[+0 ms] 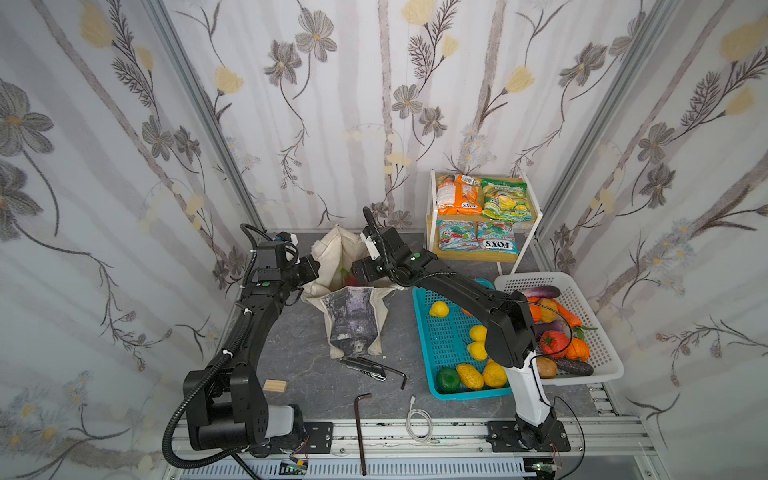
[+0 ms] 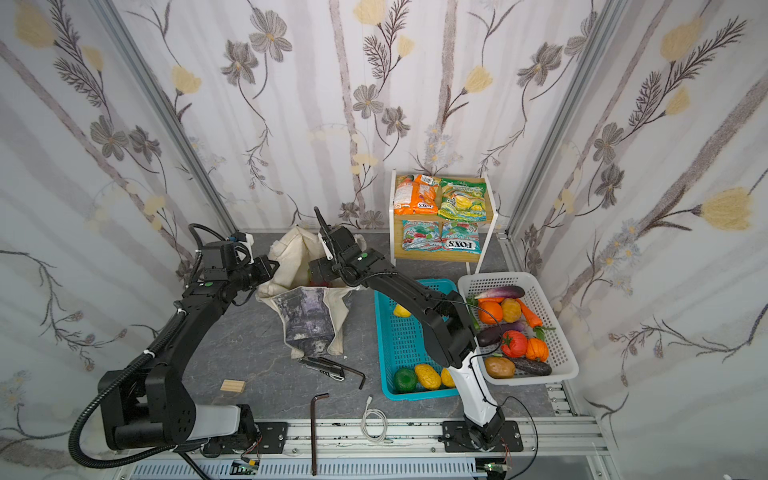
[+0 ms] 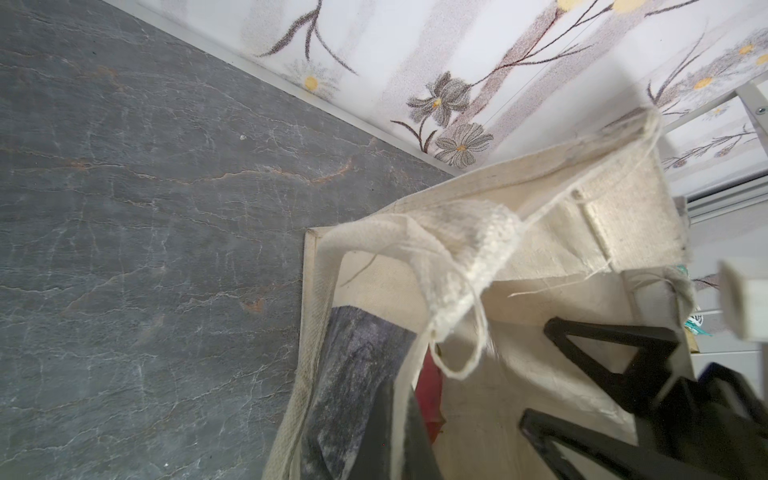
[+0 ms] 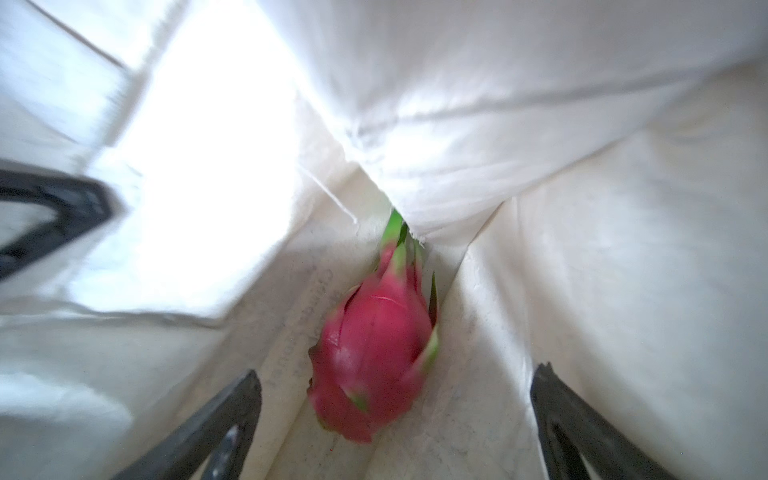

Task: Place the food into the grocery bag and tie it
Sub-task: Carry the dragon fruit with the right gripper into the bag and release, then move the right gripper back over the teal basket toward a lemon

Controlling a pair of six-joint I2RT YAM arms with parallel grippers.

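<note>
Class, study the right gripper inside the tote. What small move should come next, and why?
Probably lift the right gripper straight up out of the bag. Its fingers stand wide apart with the dragon fruit loose on the bag floor, so that drop looks done; the left gripper holds the rim open, and lemons wait in the turquoise basket.

Both top views look steeply down and backward from high above the near edge. They stand far enough off to hold the whole table [image 1: 299,357] and the flowered walls [image 1: 374,104], with the grocery bag [image 1: 353,320] near frame centre. The left wrist camera sits close by the bag's rim, facing into its open mouth, with table and back wall beyond. The right wrist camera is inside the bag's mouth, very near the dragon fruit [image 4: 370,357] at lower centre; both wrist views share the bag's inner cloth.
</note>
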